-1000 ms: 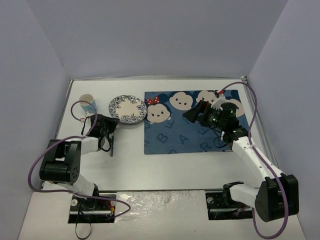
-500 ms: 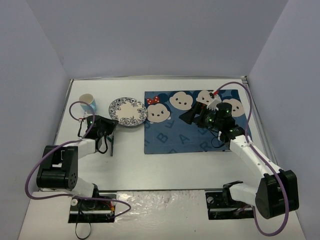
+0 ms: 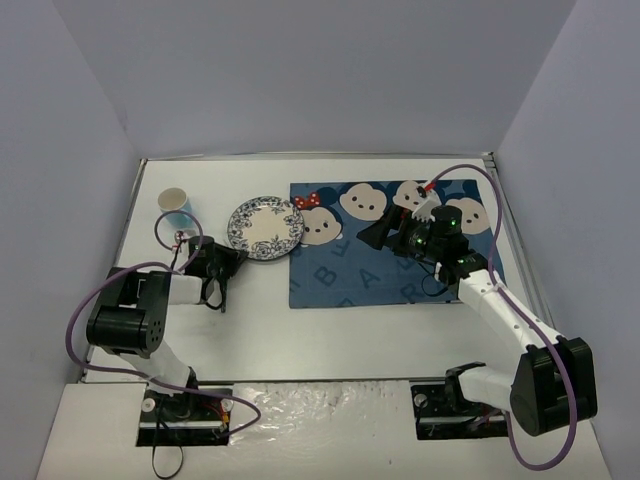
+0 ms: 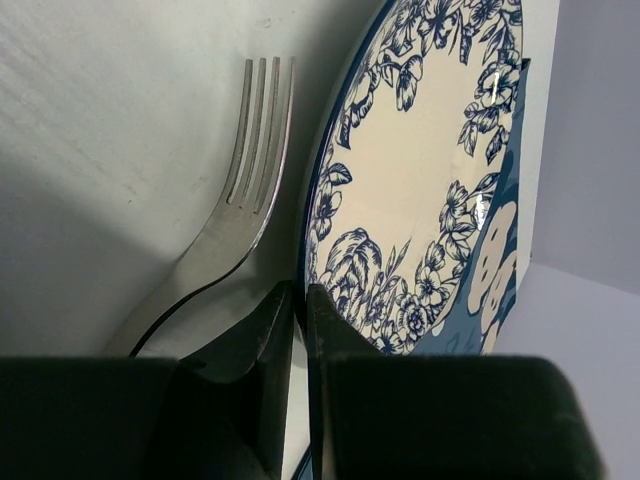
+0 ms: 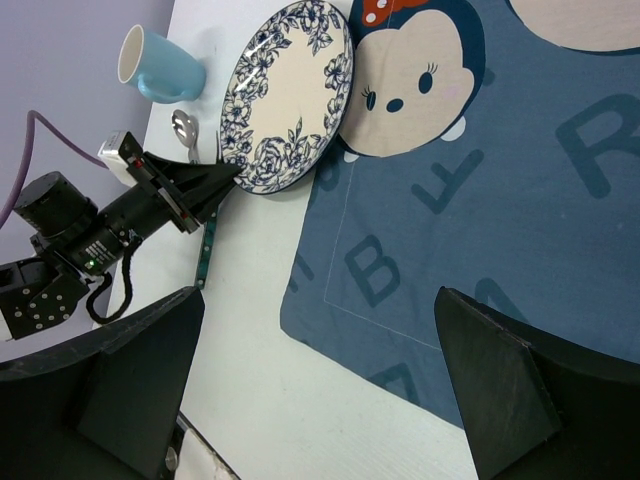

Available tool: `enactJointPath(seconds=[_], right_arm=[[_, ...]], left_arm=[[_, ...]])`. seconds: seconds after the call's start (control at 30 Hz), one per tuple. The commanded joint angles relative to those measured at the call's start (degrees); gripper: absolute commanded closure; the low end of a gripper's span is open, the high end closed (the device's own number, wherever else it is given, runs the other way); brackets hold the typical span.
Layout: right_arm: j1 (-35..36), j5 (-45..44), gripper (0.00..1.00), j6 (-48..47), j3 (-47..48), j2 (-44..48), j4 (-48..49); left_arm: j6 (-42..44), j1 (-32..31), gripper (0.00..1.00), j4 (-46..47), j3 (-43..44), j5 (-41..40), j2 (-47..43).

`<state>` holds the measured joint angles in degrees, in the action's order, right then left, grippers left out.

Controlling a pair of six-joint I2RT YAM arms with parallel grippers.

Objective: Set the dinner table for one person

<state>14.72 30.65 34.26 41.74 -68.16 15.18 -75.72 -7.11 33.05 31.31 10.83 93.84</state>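
Observation:
A white plate with a blue flower rim [image 3: 266, 228] lies on the white dinner table [image 3: 330, 340], its right edge over the left edge of the blue cartoon-face placemat [image 3: 390, 275]. My left gripper [image 3: 232, 257] is shut on the plate's near-left rim; the wrist view shows the rim [image 4: 400, 200] pinched between the closed jaws of that gripper [image 4: 298, 292]. A fork [image 4: 250, 180] lies on the table just left of the plate. My right gripper [image 3: 385, 232] hovers open and empty over the placemat [image 5: 500, 200], and its own wrist camera looks down on the plate [image 5: 290, 95].
A blue cup [image 3: 175, 205] stands at the far left, also in the right wrist view [image 5: 160, 68]. The fork's green handle [image 5: 207, 250] lies below the left gripper. Grey walls surround the table on three sides.
My left gripper has drawn the plate to the right, so its edge now overlaps the placemat. My right gripper has shifted slightly left over the placemat.

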Motion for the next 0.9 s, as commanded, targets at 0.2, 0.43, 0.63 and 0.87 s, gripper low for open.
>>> enactJointPath(seconds=[0.2,0.43,0.63,0.87], right_arm=[[0.4,0.08,0.04,-1.63,0.1,0.67,3.36],[0.31,0.28,0.03,-2.02,0.63,0.31,3.36],[0.4,0.28,0.03,-2.09,0.54,0.22,3.24],[0.4,0.2,0.03,-2.09,1.11,1.08,2.62]], left_arm=[[-0.33,-0.44,0.61,6.43,2.42,-1.09,3.25],[0.09,-0.44,0.54,6.68,4.03,-1.22,6.45],[0.36,-0.36,0.81,6.24,5.16,-1.28,8.47],[-0.11,0.23,1.0,6.75,4.64,0.01,4.92]])
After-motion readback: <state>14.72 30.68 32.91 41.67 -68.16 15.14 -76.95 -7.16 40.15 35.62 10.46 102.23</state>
